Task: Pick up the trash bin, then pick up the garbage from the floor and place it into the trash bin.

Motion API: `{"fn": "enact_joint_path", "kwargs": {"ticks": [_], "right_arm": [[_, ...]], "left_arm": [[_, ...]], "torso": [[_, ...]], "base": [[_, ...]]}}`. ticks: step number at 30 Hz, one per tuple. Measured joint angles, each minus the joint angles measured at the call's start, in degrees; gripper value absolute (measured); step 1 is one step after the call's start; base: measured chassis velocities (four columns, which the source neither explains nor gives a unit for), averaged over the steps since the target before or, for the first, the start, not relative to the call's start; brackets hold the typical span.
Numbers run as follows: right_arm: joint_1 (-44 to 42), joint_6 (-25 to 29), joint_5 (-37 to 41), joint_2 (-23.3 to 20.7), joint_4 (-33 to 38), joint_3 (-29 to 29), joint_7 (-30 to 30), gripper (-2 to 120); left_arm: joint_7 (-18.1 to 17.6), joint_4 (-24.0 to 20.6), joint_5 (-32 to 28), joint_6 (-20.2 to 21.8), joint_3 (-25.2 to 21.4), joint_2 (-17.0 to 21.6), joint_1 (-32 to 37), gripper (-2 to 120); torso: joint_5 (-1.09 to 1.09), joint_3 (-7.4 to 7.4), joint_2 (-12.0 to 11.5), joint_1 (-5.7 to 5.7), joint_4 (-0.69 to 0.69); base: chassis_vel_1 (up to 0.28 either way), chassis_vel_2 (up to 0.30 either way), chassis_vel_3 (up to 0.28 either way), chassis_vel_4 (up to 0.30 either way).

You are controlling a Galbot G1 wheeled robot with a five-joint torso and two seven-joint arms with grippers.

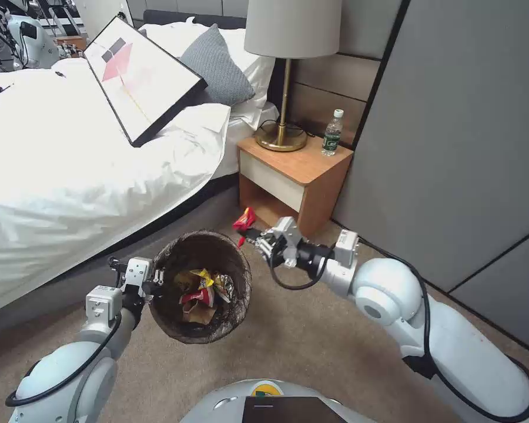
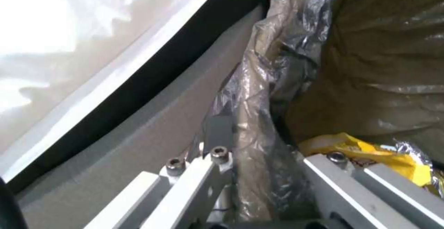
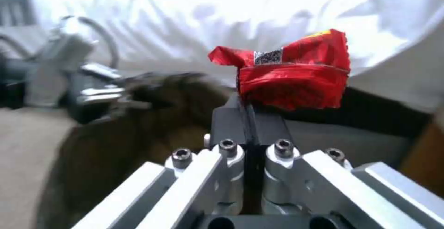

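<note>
Nearest to us, our left tool is clamped on the rim of the trash bin, one finger outside the folded dark bag and the other inside, as the left wrist view shows. It holds the bin lifted over the carpet, beside the bed. Inside the bin lie pieces of garbage already collected: a yellow wrapper, a silver one and a tan paper bag.

Just beyond the bin's far rim, our right tool is clenched on a red snack wrapper, the fingertips pinched together on its lower edge while the crumpled body stands above them. The wrapper hangs outside the rim, not yet over the opening, in front of the nightstand.

We judge the step in hand to be carrying this wrapper to the bin. The next move calls for bringing the right tool over the opening, then releasing so the wrapper falls inside rather than on the rim.
</note>
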Motion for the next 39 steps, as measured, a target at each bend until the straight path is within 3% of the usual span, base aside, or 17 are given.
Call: {"fn": "enact_joint_path", "kwargs": {"ticks": [11,22,29,31,39], "right_arm": [[5.3,-1.6,-0.2,1.7,-0.9,-12.6,2.2,0],[9.0,-2.6,-1.4,3.6,-3.6,-18.9,6.5,-1],[11.5,-3.6,-1.3,5.5,-6.1,-22.8,11.5,27],[11.6,-3.7,-1.3,5.7,-6.3,-23.0,11.7,30],[12.6,-4.9,-1.3,6.4,-6.6,-23.5,12.5,64]], "left_arm": [[0.0,0.0,-0.4,0.1,-0.2,1.1,-0.4,3],[0.0,0.0,-0.4,0.1,-0.2,1.0,-0.7,3],[0.0,0.0,-0.4,0.2,-0.2,0.8,-0.9,3],[0.0,0.0,-0.4,0.2,-0.2,0.7,-0.9,3],[0.0,0.0,-0.3,0.2,-0.3,0.3,-1.0,3]], "torso": [[-0.01,0.0,0.0,0.0,-0.01],[-0.01,0.0,0.0,0.0,-0.01],[0.0,0.0,0.0,0.0,-0.01],[0.0,0.0,0.0,0.0,-0.01],[0.0,0.0,0.0,0.0,-0.01]], "base": [[0.0,0.0,0.0,0.0],[0.0,0.0,0.0,0.0],[0.0,0.0,0.0,0.0],[0.0,0.0,0.0,0.0],[0.0,0.0,0.0,0.0]]}}
